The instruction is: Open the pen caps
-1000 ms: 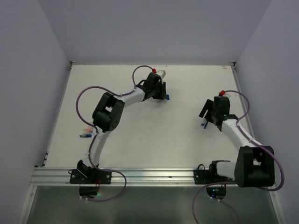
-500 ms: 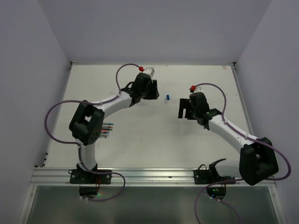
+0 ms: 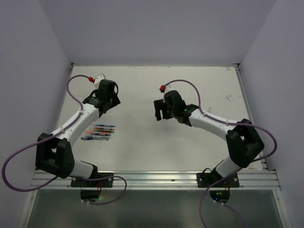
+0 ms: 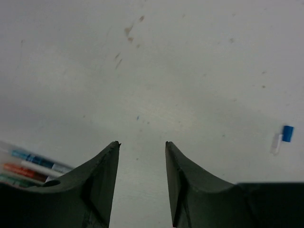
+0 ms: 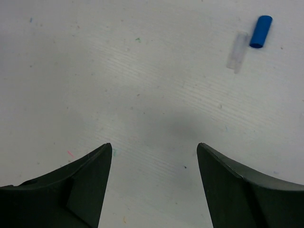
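Observation:
A blue pen cap lies on the white table next to a clear cap, ahead and right of my right gripper, which is open and empty. The same blue cap and clear cap show at the far right of the left wrist view. My left gripper is open and empty above bare table. In the top view the left gripper is at the back left and the right gripper is near the middle. The caps are hidden there by the right arm.
Several coloured pens lie in a row on the left of the table, just in front of the left gripper; their ends show in the left wrist view. Grey walls stand close on the left, back and right.
Both arms swung left. The left gripper went from the back middle to the back left, uncovering the pens. The right gripper moved to the middle, over where the blue cap lay.

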Controlling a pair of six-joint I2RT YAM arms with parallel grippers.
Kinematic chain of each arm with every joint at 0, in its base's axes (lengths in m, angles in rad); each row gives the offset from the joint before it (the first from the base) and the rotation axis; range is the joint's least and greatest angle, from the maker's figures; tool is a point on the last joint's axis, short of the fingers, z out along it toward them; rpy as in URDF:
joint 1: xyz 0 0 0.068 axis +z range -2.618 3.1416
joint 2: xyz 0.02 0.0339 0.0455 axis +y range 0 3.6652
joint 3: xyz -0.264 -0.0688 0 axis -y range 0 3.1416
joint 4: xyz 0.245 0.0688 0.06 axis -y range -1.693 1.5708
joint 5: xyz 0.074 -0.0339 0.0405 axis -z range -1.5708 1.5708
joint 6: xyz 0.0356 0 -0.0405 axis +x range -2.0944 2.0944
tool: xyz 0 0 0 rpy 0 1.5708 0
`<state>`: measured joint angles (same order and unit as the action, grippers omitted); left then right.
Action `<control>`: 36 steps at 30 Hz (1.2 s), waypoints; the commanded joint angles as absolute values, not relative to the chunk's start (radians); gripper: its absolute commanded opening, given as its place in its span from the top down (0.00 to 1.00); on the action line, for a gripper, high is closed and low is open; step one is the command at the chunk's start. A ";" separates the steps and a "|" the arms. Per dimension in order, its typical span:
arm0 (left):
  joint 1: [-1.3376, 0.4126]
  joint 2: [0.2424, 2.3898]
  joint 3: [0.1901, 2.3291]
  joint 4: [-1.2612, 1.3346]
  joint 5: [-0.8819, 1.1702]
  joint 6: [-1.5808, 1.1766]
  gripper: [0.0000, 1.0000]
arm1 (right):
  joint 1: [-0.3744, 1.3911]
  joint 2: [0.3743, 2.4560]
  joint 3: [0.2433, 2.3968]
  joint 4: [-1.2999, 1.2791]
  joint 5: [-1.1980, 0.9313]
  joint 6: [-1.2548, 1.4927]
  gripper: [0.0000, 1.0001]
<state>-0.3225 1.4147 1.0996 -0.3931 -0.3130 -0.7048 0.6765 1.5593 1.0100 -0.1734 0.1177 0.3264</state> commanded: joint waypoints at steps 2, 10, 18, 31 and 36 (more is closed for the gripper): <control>-0.331 1.379 1.022 -0.647 -0.462 -0.940 0.58 | 0.738 1.638 1.139 -0.126 0.101 0.307 0.24; -0.327 1.385 1.039 -0.816 -0.558 -1.146 0.57 | 0.784 1.773 1.273 -0.138 0.034 0.299 0.24; -0.298 1.446 1.016 -0.861 -0.551 -1.269 0.62 | 0.784 1.723 1.217 -0.095 0.055 0.293 0.23; -0.232 1.532 0.974 -0.759 -0.497 -1.290 0.73 | 0.784 1.611 1.088 -0.048 0.109 0.264 0.23; -0.212 1.557 0.963 -0.736 -0.499 -1.287 0.73 | 0.784 1.606 1.075 -0.041 0.114 0.259 0.23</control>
<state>-0.2291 1.5452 0.9703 -0.7712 -0.4747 -1.2499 0.7853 1.6459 1.0870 -0.0853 0.0875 0.2794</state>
